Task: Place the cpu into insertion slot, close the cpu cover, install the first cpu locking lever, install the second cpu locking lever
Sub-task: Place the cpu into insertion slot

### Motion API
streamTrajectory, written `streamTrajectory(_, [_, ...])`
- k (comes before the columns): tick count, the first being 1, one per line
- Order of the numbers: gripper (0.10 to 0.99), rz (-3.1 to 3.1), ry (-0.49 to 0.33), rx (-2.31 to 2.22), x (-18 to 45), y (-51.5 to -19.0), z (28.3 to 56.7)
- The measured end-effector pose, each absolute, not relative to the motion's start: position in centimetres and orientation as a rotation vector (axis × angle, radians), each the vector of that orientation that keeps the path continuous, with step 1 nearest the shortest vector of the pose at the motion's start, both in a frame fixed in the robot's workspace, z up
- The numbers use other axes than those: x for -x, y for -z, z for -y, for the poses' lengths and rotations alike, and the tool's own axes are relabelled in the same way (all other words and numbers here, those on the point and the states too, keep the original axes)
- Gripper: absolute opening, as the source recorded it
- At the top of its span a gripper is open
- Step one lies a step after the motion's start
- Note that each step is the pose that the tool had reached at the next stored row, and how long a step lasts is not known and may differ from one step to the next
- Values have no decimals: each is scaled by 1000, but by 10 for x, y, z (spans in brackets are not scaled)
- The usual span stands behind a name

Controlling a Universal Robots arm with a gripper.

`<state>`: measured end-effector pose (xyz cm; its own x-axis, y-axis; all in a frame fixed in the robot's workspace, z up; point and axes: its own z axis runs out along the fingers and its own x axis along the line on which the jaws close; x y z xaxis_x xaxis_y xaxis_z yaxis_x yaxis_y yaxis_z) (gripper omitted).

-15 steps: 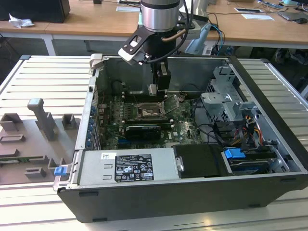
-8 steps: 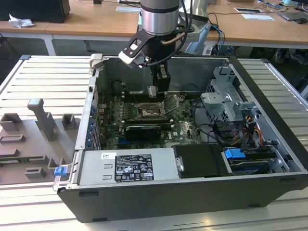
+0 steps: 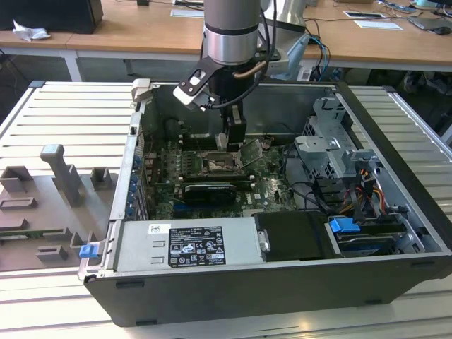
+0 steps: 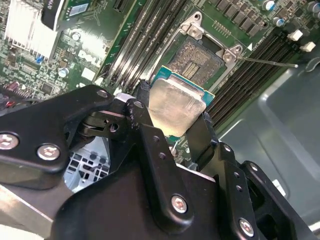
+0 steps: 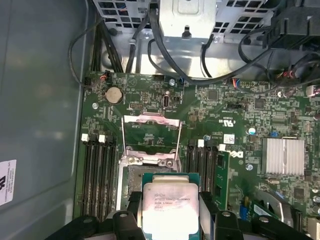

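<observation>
My gripper (image 4: 172, 117) is shut on the cpu (image 4: 175, 106), a small square chip with a pale silvery face and a green edge, pinched between the two black fingers (image 4: 142, 100). The first wrist view shows the cpu (image 5: 169, 206) hanging just above and slightly off the insertion slot (image 5: 131, 176), whose dark pin field and silvery rim are partly hidden under it. The cpu cover (image 5: 151, 134) stands swung open beyond the slot. A thin locking lever (image 4: 265, 61) sticks out beside the insertion slot (image 4: 202, 54). In the exterior view the gripper (image 3: 235, 138) hangs over the slot (image 3: 215, 164) inside the open computer case.
Black memory slots (image 5: 97, 175) flank the socket on both sides. A black graphics card (image 3: 208, 192) lies just in front of it, with a finned heatsink (image 5: 284, 156) nearby. The grey drive cage (image 3: 332, 141) with cables stands on the exterior view's right, and the power supply (image 3: 187, 244) fills the case's front.
</observation>
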<state>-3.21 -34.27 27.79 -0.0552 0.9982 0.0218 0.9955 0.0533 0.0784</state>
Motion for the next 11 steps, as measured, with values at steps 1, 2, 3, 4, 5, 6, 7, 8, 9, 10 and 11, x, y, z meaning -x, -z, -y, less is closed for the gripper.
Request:
streamTrajectory(1, [541,-2252,-112,-2133,32,-275,343])
streamTrajectory(2, [541,-2252,-112,-2133,32,-274,343])
streamTrajectory(3, [541,-2252,-111,-2133,32,-273,343])
streamTrajectory(4, [541,-2252,-112,-2133,32,-272,343])
streamTrajectory(5, [541,-2251,-112,-2133,33,-271,343])
streamTrajectory(6, [541,-2252,-111,-2133,33,-268,343])
streamTrajectory(7, [541,-2252,-112,-2133,33,-265,343])
streamTrajectory(8, [541,-2252,-112,-2133,34,-263,342])
streamTrajectory(9, [541,-2252,-111,-2133,35,-261,342])
streamTrajectory(10, [541,-2252,-111,-2133,35,-258,342])
streamTrajectory(11, [541,-2252,-111,-2134,35,-256,341])
